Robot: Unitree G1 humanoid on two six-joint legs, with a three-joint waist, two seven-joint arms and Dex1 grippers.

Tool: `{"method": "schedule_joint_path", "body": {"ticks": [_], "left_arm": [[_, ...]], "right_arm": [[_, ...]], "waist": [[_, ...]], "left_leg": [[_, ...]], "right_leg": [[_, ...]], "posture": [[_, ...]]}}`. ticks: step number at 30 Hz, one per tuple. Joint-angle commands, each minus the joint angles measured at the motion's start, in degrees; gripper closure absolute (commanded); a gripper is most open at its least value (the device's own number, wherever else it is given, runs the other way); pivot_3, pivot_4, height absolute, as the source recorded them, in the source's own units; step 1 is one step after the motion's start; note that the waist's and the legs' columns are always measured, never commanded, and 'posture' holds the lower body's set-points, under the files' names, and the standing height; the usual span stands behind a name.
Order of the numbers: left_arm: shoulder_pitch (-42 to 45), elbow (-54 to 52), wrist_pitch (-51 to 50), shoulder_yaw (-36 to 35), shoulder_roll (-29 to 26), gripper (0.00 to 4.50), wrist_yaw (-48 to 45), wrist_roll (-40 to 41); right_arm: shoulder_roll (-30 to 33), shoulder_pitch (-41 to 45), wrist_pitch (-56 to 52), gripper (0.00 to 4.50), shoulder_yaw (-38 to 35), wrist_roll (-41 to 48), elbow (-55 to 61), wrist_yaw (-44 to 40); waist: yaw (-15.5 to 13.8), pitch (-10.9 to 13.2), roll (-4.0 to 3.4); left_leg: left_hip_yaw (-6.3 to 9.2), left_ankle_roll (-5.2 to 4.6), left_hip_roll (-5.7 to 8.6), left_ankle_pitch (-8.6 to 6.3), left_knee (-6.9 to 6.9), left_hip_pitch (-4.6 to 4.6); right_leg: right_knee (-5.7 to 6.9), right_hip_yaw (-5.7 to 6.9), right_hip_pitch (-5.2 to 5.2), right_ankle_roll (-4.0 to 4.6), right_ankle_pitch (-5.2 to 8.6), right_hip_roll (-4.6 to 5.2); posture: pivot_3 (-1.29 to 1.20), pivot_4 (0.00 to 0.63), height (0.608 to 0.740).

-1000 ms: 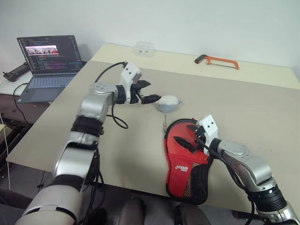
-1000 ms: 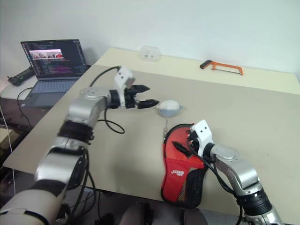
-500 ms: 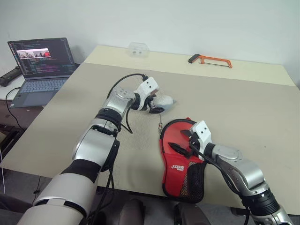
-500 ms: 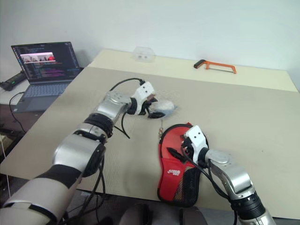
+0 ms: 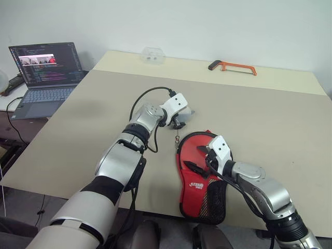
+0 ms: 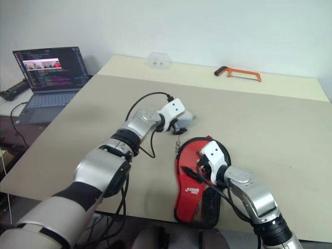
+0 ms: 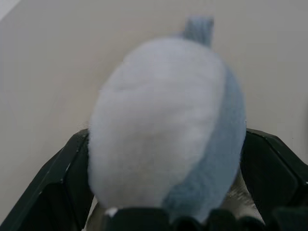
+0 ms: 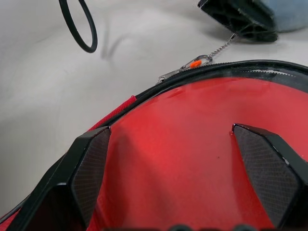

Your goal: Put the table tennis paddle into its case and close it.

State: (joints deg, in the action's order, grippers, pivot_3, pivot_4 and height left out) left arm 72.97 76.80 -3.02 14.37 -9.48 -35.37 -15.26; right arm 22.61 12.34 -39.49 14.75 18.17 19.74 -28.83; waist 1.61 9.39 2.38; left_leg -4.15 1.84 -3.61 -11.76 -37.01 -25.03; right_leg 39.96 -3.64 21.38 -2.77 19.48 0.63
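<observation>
Left end effector (image 7: 163,192) lowered around grey plush charm (image 7: 166,127), jaws astride, red case (image 5: 199,171) unzipped, right end effector (image 8: 185,175) open

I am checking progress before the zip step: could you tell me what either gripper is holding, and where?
Nothing is clearly held. The left gripper straddles the grey plush charm; a grip cannot be told. The right gripper hovers open over the case.

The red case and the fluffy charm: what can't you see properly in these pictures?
- Plush charm: in the eye views the left claw covers most of it.
- Case: the right claw hides part of its top; the right wrist view cuts off its lower half.
- Paddle: whether it's inside the case cannot be told.
- Logo text: too small to read.
</observation>
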Motion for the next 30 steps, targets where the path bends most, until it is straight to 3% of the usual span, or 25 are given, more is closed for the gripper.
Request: {"method": "schedule_joint_path", "body": {"ticks": [1,6,10,19,30], "left_arm": [[0.4,-0.1,-0.5,-0.7,0.9,1.30,2.5,-0.7],[0.8,-0.1,1.7,-1.6,1.8,3.00,7.9,-0.9],[2.0,0.1,3.8,-2.9,2.7,3.85,10.7,-0.6],[5.2,1.0,9.4,0.0,6.5,3.96,22.8,-6.3],[8.1,2.3,11.5,5.7,11.5,3.96,38.6,-15.7]], "right_arm": [[-0.2,-0.6,-2.5,0.00,1.2,0.1,-0.2,-0.7],[-0.4,0.0,-2.8,0.00,1.4,-0.7,-0.8,-0.5],[-0.3,2.0,-9.2,0.00,2.8,-3.0,-3.2,2.0],[1.7,3.7,-11.4,0.00,7.2,-5.5,-4.2,0.3],[3.0,0.7,-16.0,0.00,8.2,-4.8,3.2,-0.6]], "waist": [[0.0,0.0,0.01],[0.0,0.0,0.01],[0.1,0.0,0.01],[-0.1,-0.1,0.08],[-0.1,-0.1,0.07]], "left_leg": [[0.00,0.00,0.00,0.00,0.00,0.00],[0.00,0.00,0.01,0.00,0.00,0.06],[0.00,0.01,0.01,0.01,-0.02,0.09],[0.04,0.01,0.04,0.01,-0.03,0.16],[0.03,0.02,0.06,0.01,0.01,0.18]], "right_leg": [[0.00,0.00,-0.01,0.00,0.00,0.00],[0.03,0.01,-0.04,0.00,0.00,0.00],[0.08,-0.01,-0.06,0.01,-0.01,0.01],[0.12,0.02,-0.16,0.01,-0.02,0.01],[0.09,0.00,-0.14,0.01,-0.01,0.01]], "posture": [[0.00,0.150,0.740],[0.00,0.150,0.740],[0.00,0.150,0.740],[0.00,0.150,0.740],[0.00,0.150,0.740]]}}
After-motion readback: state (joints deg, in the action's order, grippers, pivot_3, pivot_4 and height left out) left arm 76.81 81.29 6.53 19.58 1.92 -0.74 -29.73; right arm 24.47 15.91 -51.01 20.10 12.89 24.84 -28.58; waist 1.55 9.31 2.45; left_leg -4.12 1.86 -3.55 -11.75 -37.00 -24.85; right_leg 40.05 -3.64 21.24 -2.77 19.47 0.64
